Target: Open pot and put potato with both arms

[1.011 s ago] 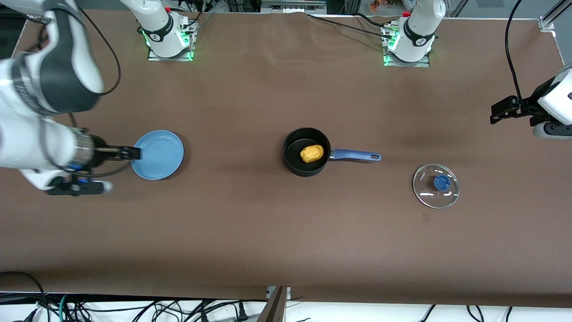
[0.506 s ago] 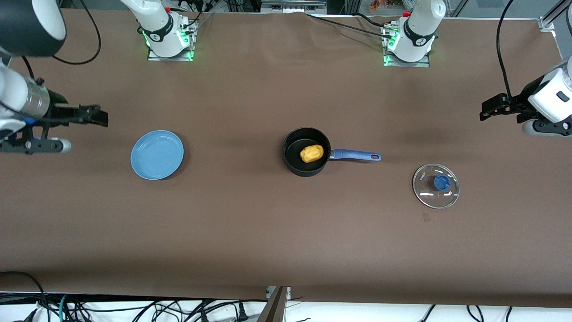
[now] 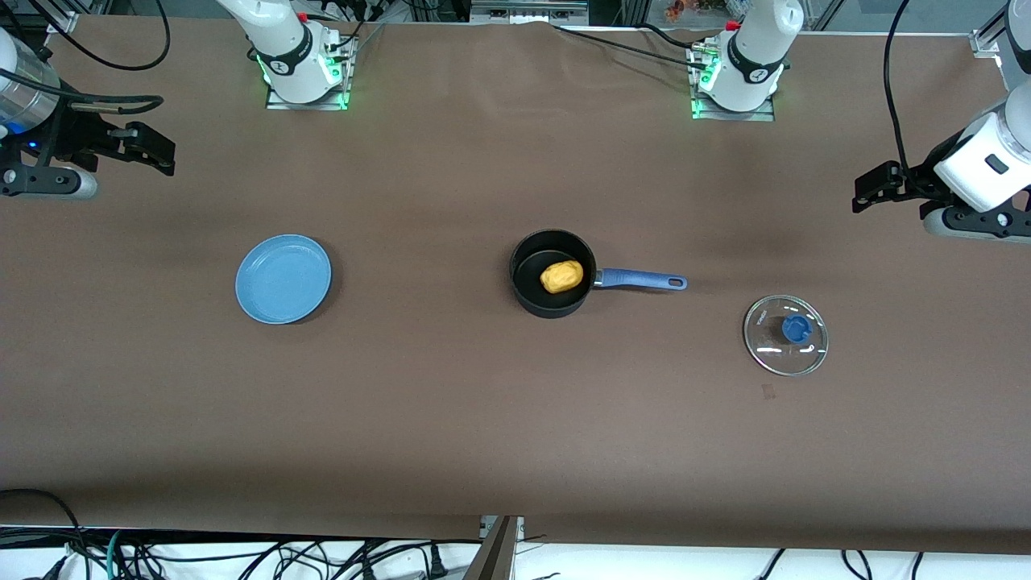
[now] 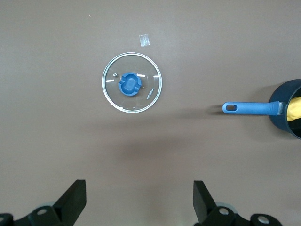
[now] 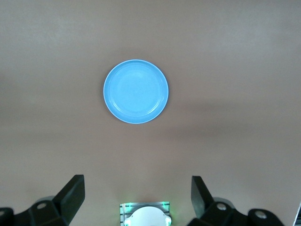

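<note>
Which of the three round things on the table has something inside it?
The black pot in the middle: the potato lies in it. The blue plate and the glass lid hold nothing.

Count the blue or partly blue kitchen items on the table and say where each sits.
3: the light-blue plate toward the right arm's end; the black pot with its blue handle mid-table; the glass lid with its blue knob toward the left arm's end. None appears hidden.

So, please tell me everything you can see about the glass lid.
The glass lid is round and clear, with a thin metal-looking rim and a blue knob at its centre. It lies flat on the brown table, knob up, off the pot, toward the left arm's end. Nothing touches it.
</note>
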`<state>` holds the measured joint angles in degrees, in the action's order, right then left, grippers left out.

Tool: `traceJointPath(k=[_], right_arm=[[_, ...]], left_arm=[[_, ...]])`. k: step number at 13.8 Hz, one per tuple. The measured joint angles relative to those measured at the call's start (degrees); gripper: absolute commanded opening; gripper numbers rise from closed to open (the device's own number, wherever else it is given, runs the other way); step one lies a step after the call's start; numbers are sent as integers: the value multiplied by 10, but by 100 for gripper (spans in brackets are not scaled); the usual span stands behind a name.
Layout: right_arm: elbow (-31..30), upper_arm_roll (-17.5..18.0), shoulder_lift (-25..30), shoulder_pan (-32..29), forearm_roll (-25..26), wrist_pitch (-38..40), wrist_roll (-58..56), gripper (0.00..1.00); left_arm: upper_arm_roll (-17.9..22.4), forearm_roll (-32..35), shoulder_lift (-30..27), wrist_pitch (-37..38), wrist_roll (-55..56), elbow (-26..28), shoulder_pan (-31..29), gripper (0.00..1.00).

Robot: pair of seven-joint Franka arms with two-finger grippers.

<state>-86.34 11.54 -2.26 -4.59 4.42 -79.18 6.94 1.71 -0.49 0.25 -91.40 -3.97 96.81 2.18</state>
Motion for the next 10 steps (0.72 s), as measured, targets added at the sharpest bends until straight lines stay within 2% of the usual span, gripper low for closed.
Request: traceJointPath(k=[3, 10], right_arm=[[-9, -17, -1, 0, -10, -3, -16, 100], [-9, -24, -3, 0, -11, -10, -29, 100]], left_arm=[[-2, -1, 0, 0, 0, -4, 4, 100], [-2, -1, 3, -4, 0, -23, 11, 100]])
